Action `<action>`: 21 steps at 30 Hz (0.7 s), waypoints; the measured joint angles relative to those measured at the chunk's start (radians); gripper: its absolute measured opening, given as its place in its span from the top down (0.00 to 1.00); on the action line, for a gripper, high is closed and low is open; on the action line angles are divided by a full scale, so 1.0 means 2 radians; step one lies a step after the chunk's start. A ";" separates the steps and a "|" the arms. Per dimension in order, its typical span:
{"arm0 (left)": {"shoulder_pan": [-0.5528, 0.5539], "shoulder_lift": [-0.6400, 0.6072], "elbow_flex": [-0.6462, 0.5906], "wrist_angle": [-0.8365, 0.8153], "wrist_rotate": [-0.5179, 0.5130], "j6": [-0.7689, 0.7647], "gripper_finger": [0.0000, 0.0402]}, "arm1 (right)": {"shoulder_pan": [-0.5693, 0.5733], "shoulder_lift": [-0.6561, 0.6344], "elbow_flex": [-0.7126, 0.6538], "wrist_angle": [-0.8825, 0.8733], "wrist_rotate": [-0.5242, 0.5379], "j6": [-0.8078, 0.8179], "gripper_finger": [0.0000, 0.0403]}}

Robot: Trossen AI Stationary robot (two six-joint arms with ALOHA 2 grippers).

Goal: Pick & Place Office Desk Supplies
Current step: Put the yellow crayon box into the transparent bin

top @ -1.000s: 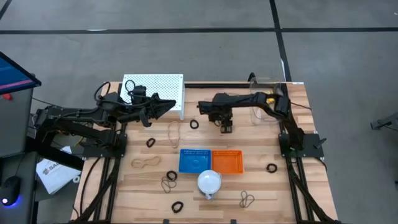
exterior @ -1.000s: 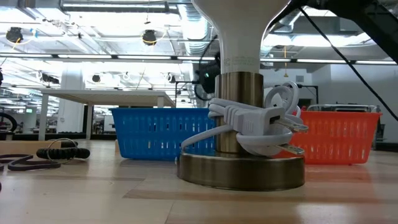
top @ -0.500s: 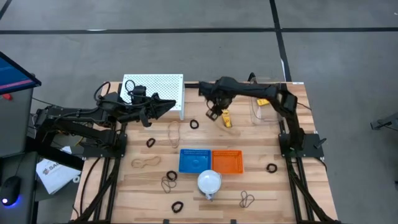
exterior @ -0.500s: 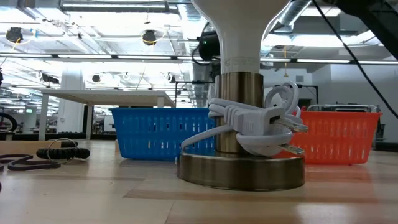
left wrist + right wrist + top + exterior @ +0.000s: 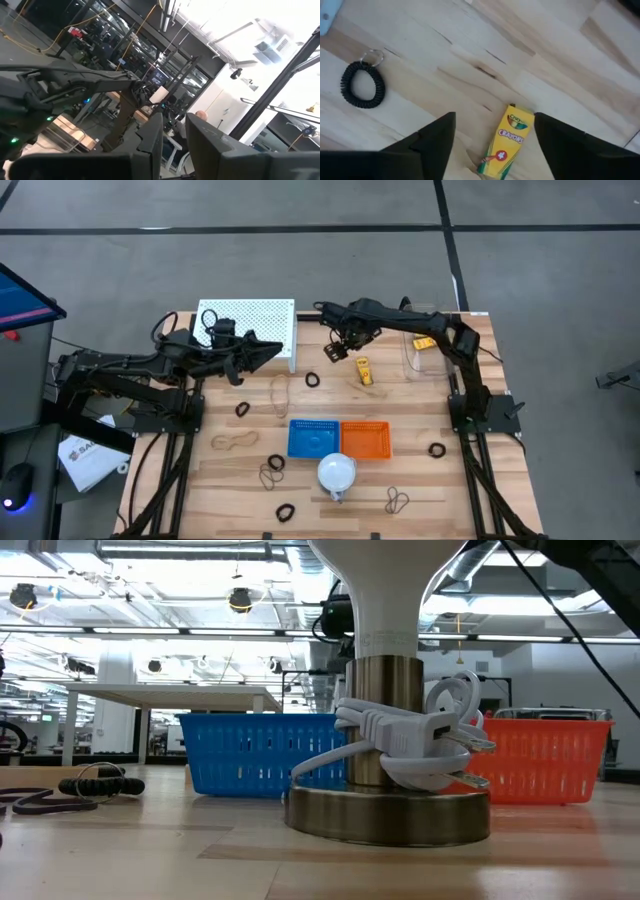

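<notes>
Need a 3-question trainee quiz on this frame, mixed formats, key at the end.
1. True or false: the right end effector is gripping the yellow crayon box.
2. Multiple choice: what sits directly right of the blue basket in the high view? A) white perforated board B) orange basket C) lamp
3. Fill in: in the right wrist view, the black coiled ring lies on the ____.

Key
1. False; the box lies flat on the wooden table, and the end effector is open above it.
2. B; the orange basket touches its right side.
3. Table, apart from the crayon box.
</notes>
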 joint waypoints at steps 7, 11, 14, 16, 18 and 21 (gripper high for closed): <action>-0.006 0.000 0.000 -0.001 0.005 0.001 0.81 | 0.006 0.001 -0.083 0.022 -0.006 0.053 0.28; -0.006 0.000 0.000 -0.002 0.010 0.001 0.81 | 0.012 0.001 -0.096 0.052 -0.013 0.077 0.27; -0.005 0.000 0.000 -0.002 0.010 0.001 0.81 | 0.015 0.001 -0.096 0.065 -0.013 0.087 0.27; -0.005 0.000 0.000 -0.002 0.010 0.001 0.81 | 0.015 0.001 -0.096 0.060 0.000 0.093 0.27; -0.005 0.000 0.000 -0.002 0.010 0.000 0.81 | 0.014 0.001 -0.096 0.054 0.016 0.096 0.27; -0.005 0.000 0.000 -0.002 0.010 0.000 0.81 | 0.009 0.001 -0.097 0.049 0.020 0.101 0.27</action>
